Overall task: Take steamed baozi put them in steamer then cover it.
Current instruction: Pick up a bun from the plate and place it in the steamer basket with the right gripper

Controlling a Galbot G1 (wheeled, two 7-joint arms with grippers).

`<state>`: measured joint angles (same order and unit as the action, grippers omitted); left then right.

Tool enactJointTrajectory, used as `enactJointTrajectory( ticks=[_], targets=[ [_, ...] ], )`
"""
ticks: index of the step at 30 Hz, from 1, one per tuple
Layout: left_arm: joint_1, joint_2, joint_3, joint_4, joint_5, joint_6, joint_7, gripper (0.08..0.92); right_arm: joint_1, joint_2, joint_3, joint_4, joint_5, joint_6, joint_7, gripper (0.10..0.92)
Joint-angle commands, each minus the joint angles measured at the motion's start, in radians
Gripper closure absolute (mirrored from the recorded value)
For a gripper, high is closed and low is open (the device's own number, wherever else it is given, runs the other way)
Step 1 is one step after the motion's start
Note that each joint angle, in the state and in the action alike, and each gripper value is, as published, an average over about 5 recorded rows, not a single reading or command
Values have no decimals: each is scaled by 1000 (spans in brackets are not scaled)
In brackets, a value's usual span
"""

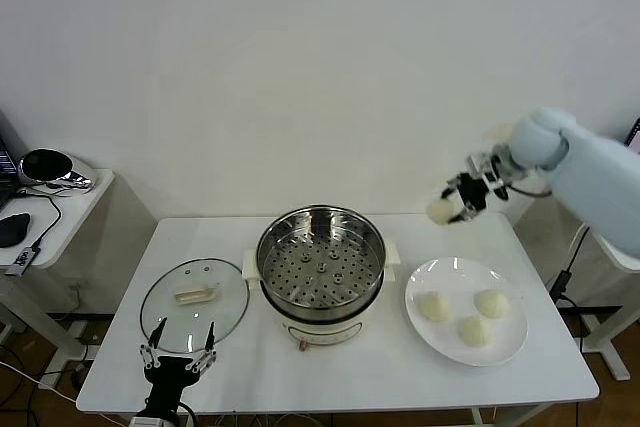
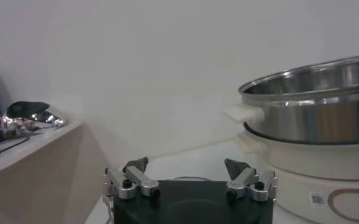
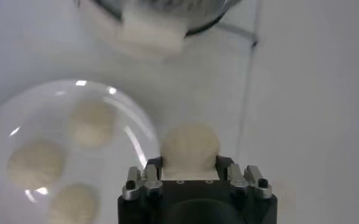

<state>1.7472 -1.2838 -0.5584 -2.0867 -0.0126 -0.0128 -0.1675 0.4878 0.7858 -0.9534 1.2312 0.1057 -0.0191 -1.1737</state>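
Left gripper [image 1: 181,358]: nearest the head camera, held well above the table's front edge just before the glass cover; its fingers [image 2: 136,165] stand wide apart and hold nothing.
Writing: a small square code mark and a rounded outline show on the steamer's cream base in the left wrist view; no words can be read there.
Cover [image 1: 194,304]: round clear glass lid with a metal rim and a cream rectangular handle at its centre, lying flat on the table to the left of the steamer, just beside it.
Steamer [image 1: 321,265]: shiny round steel pot on a cream-white base with side handles, at the middle of the table; the perforated tray inside is bare, and the pot is uncovered.
Right gripper [image 1: 462,198]: raised above the table's far right part, between the steamer and the right edge, higher than the plate; its fingers are clamped on one baozi.
Held baozi [image 3: 189,148]: smooth, round, cream-white bun, pinched between the two fingers, its rounded bulk sticking out beyond the fingertips; it hangs clear of the table.
Plate [image 1: 466,279]: flat white plate to the right of the steamer, near it but not touching.
Baozi on plate [image 1: 435,307]: three pale round buns of like size, sitting apart from one another in a loose triangle.
Table [image 1: 120,347]: white top carrying the cover, the steamer and the plate.
Side table [image 1: 70,209]: to the left, holding a shiny dark object and cables.
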Motion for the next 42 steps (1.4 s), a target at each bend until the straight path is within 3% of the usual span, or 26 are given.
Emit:
enactJointTrajectory(
  ticks=[1, 6, 12, 25, 42],
  targets=[
    [3, 1, -8, -1, -4, 0, 0, 177, 193, 184, -183, 33, 179, 74, 19, 474],
    [18, -1, -26, -4, -8, -7, 1, 177, 163, 330, -226, -8, 142, 158, 38, 473],
    [27, -13, -47, -14, -14, -10, 0, 177, 109, 446, -269, -91, 0, 296, 66, 469],
    [25, -21, -66, -5, -23, -10, 0, 177, -28, 529, -264, -229, -249, 578, 136, 460],
    [4, -25, -67, 24, -34, -15, 2, 177, -112, 628, -191, -400, -585, 764, 242, 440]
  ],
)
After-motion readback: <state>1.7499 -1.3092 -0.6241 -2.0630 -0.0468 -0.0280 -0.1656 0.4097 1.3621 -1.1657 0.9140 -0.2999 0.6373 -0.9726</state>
